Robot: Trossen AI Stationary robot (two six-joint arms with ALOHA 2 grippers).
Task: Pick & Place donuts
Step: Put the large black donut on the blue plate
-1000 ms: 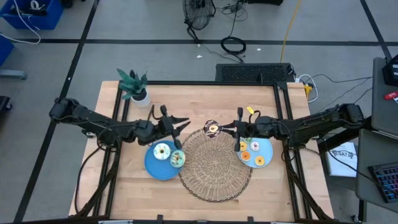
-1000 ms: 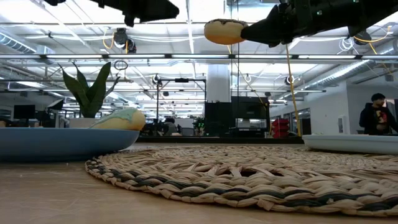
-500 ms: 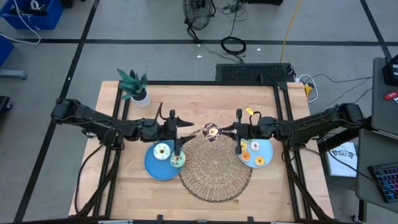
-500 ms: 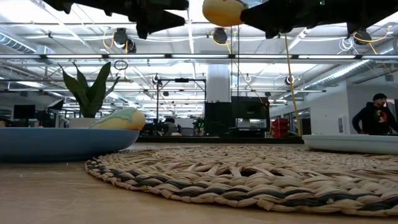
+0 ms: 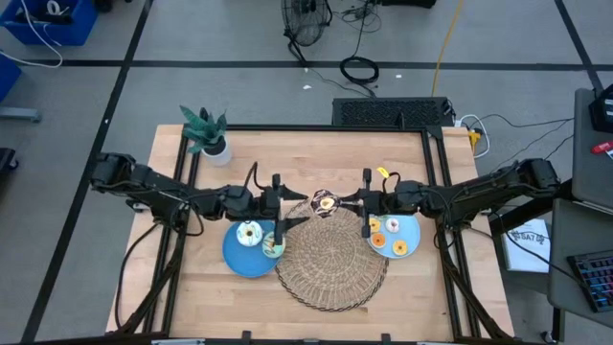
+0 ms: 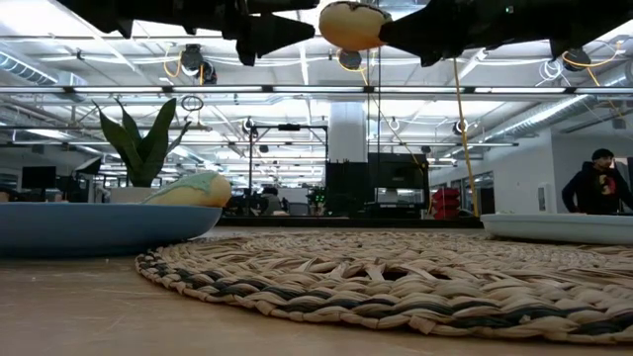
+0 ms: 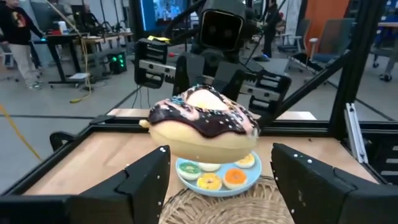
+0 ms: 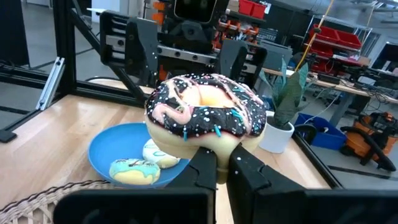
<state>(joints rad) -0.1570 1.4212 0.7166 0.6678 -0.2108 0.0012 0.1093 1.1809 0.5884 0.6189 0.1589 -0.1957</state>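
A chocolate-iced donut with sprinkles (image 5: 327, 202) hangs in the air over the far edge of the wicker mat (image 5: 330, 257), with my right gripper (image 8: 222, 163) shut on it. My left gripper (image 7: 217, 177) is open. Its two fingers stop just short of the same donut (image 7: 204, 127) from the table's left, and I see no touch. A white-iced donut (image 5: 250, 233) and a green-iced one (image 5: 273, 245) lie on the left blue plate (image 5: 235, 257). Several small donuts (image 5: 391, 238) lie on the right blue plate (image 5: 412, 228). My right gripper pinches the donut's rim (image 8: 214, 144) between its two fingers, on the side toward the table's right. The fingers come in about level from the right. The donut is lifted clear of the mat, icing up and roughly level (image 6: 351, 22).
A potted plant (image 5: 206, 132) stands at the far left of the table. The round wicker mat fills the middle between the two plates. A person (image 6: 598, 183) stands in the room behind the table.
My left gripper has gone toward the table's right, up to the donut. My right gripper has raised the donut a little, and it stays level.
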